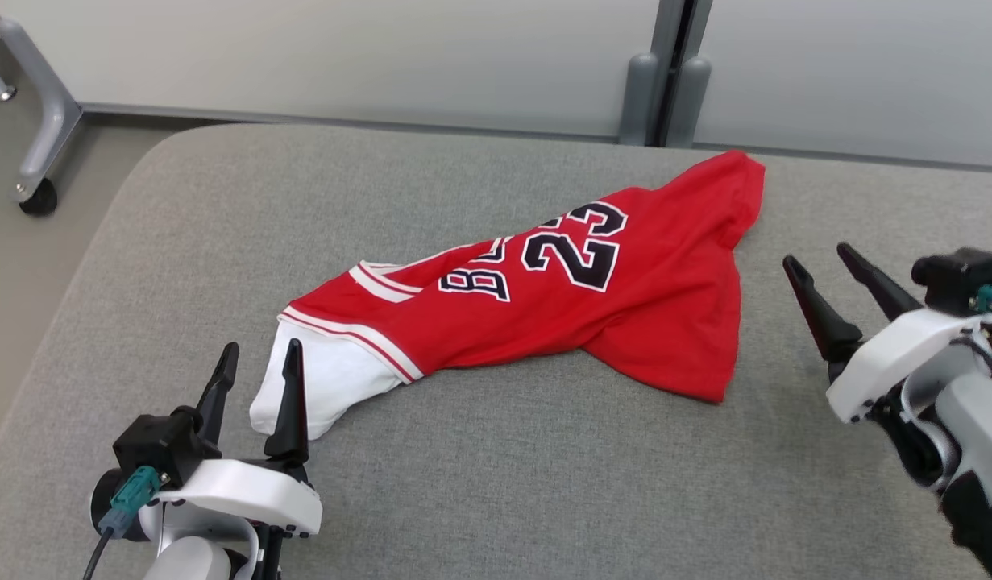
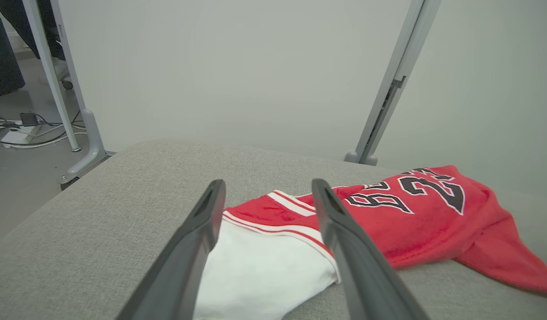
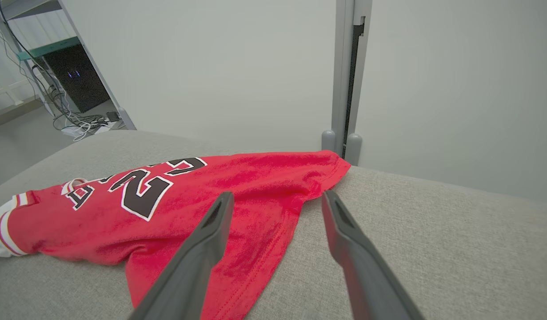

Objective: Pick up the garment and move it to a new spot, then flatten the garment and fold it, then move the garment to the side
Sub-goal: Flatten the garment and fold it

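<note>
Red jersey (image 1: 624,322) on grey cushion (image 1: 496,499) | L fingers (image 1: 290,395) wide, empty | R fingers (image 1: 818,314) same

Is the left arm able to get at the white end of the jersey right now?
Probably yes. The left gripper is open and points at the jersey's white end close ahead, with nothing between them on the grey cushion.

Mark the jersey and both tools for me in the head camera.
jersey (image 1: 673,306): head view, on the red cloth right of the number 23.
left tool (image 1: 263,346): head view, midway between its open fingertips.
right tool (image 1: 816,254): head view, midway between its open fingertips.
</note>
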Controlling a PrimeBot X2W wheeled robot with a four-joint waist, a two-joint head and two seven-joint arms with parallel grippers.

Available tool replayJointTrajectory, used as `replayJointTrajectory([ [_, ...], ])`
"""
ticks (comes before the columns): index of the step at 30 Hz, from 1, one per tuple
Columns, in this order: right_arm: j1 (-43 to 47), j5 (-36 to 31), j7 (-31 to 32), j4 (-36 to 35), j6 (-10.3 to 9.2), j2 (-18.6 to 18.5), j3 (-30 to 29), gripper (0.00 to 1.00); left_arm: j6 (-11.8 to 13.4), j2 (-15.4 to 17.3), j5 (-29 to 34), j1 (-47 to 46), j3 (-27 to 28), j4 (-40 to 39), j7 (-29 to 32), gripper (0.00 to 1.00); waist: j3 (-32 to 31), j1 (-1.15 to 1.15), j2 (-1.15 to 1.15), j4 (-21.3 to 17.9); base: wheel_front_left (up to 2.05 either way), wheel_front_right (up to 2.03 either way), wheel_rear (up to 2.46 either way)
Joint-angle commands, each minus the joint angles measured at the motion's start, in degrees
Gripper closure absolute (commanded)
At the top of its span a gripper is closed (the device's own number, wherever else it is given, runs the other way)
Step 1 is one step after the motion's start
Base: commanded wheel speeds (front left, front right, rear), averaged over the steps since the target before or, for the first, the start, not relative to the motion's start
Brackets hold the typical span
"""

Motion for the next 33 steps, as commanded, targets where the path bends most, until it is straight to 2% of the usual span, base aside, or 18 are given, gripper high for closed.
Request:
replayJointTrajectory([
  [1,1.9,-0.2,-0.4,-0.8,0.0,0.2,-0.9,0.0,0.5,0.4,-0.1,0.7,0.1,-0.4,0.2,0.0,-2.9,0.0,0.0,-1.7,0.0,0.0,0.0],
  [6,12.8,-2.7,-0.4,-7.4,0.01,2.6,-5.4,0.0,1.5,0.8,-0.3,2.9,-0.1,-2.5,1.2,0.0,-4.6,0.0,0.0,-1.5,0.0,0.0,0.0],
  [10,16.9,-6.2,-0.4,-7.7,0.01,4.2,-5.3,0.0,1.8,1.2,-0.5,4.1,-0.2,-3.6,1.7,0.0,-5.1,0.0,0.0,-1.1,0.0,0.0,0.0],
  [15,15.0,-8.6,2.4,-4.0,0.01,6.2,-3.1,0.0,2.0,1.1,-0.6,4.0,-0.7,-4.8,2.4,0.0,-3.9,0.0,0.0,0.8,0.0,0.0,0.0],
  [22,12.3,-6.8,8.2,1.3,0.01,7.7,-1.4,0.0,1.3,0.1,-0.8,2.4,-1.6,-3.9,2.1,0.0,-2.1,0.0,0.0,3.9,0.0,0.0,0.0],
  [28,11.1,-7.7,10.0,5.7,0.01,9.0,-0.8,0.0,1.2,0.1,-1.1,1.8,-1.5,-3.2,1.8,0.0,-1.4,0.0,0.0,5.2,0.0,0.0,0.0],
  [29,11.1,-8.0,10.4,6.3,0.01,9.1,-0.3,0.11,1.2,0.1,-1.1,1.8,-1.5,-3.1,1.7,0.0,-1.4,0.0,0.0,5.3,0.0,0.0,0.0],
  [31,10.7,-8.4,10.5,7.1,0.01,9.4,0.0,0.94,1.2,0.1,-1.3,1.6,-1.5,-2.9,1.6,0.0,-1.3,0.0,0.0,5.3,0.0,0.0,0.0],
  [32,10.6,-8.6,10.3,7.4,0.01,9.4,0.2,1.0,1.3,0.1,-1.3,1.6,-1.5,-2.9,1.6,0.0,-1.3,0.0,0.0,5.2,0.0,0.0,0.0],
  [33,10.4,-9.0,10.2,7.8,0.01,9.4,0.4,1.0,1.4,0.2,-1.3,1.6,-1.4,-2.8,1.5,0.0,-1.4,0.0,0.0,5.1,0.0,0.0,0.0],
])
